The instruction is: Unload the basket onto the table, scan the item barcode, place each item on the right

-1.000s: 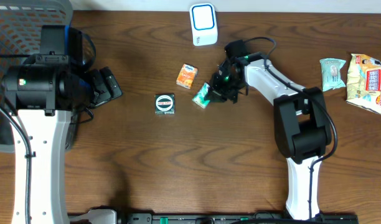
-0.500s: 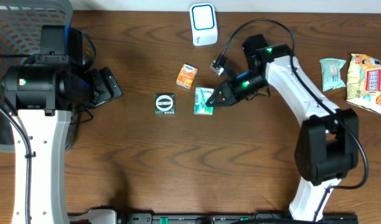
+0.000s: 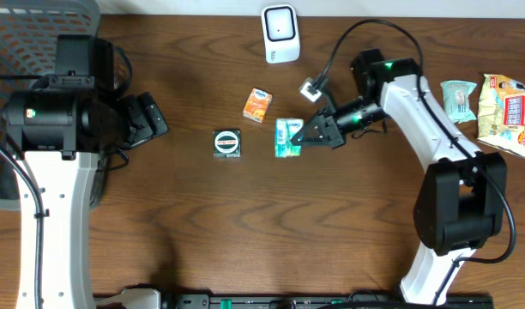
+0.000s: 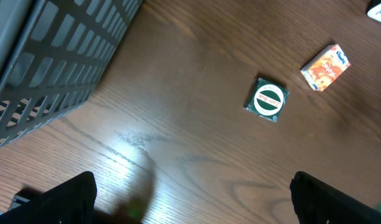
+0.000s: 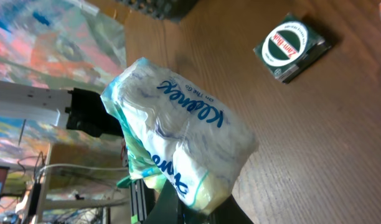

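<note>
The soft, crinkly plastic Kleenex pack [image 5: 184, 143], pillow-shaped, is pinched in the closed right gripper [image 3: 307, 136] over the dark wood-grain table [image 3: 245, 223], just right of a square green tin [image 3: 227, 142]. Its long axis runs front to back. The left gripper [image 3: 149, 120] gapes wide, holding nothing.

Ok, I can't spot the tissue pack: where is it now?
Overhead, the tissue pack is mid-table, clamped in the right gripper, right of the green tin and below the orange packet.
</note>
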{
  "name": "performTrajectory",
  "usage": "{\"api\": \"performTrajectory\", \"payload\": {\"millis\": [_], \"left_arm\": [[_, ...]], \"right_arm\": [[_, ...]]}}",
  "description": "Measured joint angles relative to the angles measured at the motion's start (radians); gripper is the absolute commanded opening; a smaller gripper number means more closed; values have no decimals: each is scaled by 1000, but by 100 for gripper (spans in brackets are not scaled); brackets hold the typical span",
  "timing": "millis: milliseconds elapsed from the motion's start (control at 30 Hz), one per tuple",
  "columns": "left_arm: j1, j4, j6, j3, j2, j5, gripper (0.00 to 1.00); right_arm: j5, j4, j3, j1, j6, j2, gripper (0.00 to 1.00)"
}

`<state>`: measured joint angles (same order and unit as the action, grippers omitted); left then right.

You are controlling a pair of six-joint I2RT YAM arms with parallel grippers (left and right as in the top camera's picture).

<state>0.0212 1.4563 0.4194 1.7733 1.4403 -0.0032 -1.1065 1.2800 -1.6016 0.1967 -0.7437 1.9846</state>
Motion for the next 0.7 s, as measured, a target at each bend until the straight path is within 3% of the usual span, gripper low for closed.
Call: {"api": "performTrajectory", "payload": {"millis": [300,700], "left_arm": [[0,0,0,0,0,0,97],[0,0,0,0,0,0,97]], "right_arm": [[-31,123,0,-28,-140,0,1],[-38,129,0,-28,-206,0,1]]}}
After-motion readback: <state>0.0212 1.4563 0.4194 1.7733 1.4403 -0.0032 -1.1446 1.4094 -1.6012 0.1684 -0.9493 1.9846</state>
